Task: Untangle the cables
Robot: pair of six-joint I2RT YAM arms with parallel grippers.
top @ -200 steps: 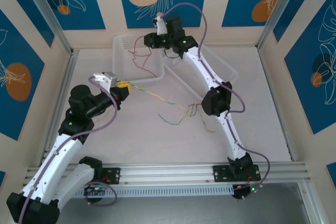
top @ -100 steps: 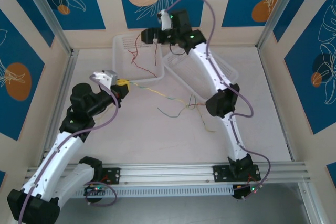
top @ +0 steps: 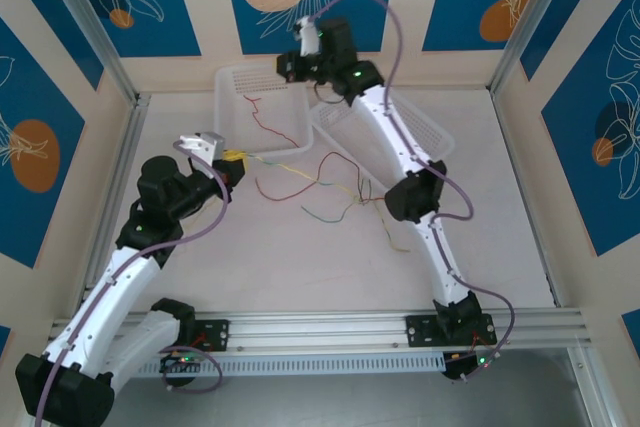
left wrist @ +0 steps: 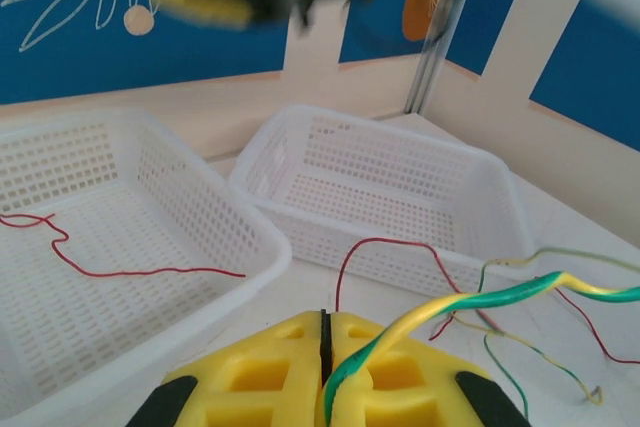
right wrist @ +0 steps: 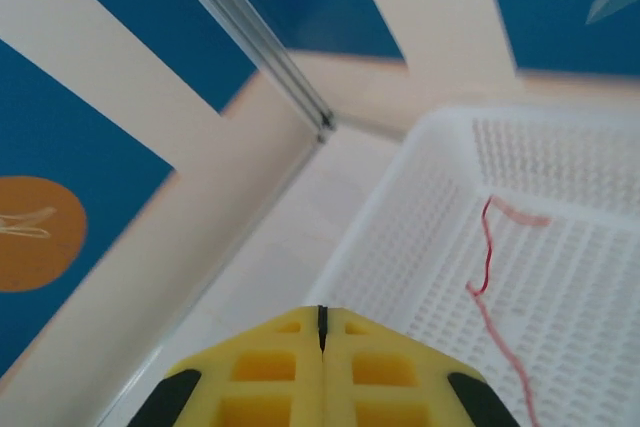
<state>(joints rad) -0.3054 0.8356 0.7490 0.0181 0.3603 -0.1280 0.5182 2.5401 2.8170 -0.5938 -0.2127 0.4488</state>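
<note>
Cream wall panels with blue leaf prints close in a pale white desk (top: 490, 237). Two white plastic mesh baskets stand side by side at its far side. The left basket (top: 222, 112) lies square to the back wall. The right basket (left wrist: 385, 137) is angled, its near corner close to the left one.

A thin, wavy red wire (left wrist: 150, 271) lies on the floor of the left basket. A second red wire (left wrist: 385, 240) lies on the open desk just in front of the baskets, arching up near the right basket's wall. Beside it lie a thin green wire (top: 322, 219) and a few other fine strands, loosely crossing near the desk's middle.

The left arm's jaws sit just outside the near corner of the left basket, pressed together on a yellow-and-green twisted wire (left wrist: 440, 312). This wire leads off to the right toward the loose strands.

The right arm's jaws hang above the far rim of the left basket. Their yellow pads (right wrist: 260, 367) meet at a thin seam with no wire seen between them.
</note>
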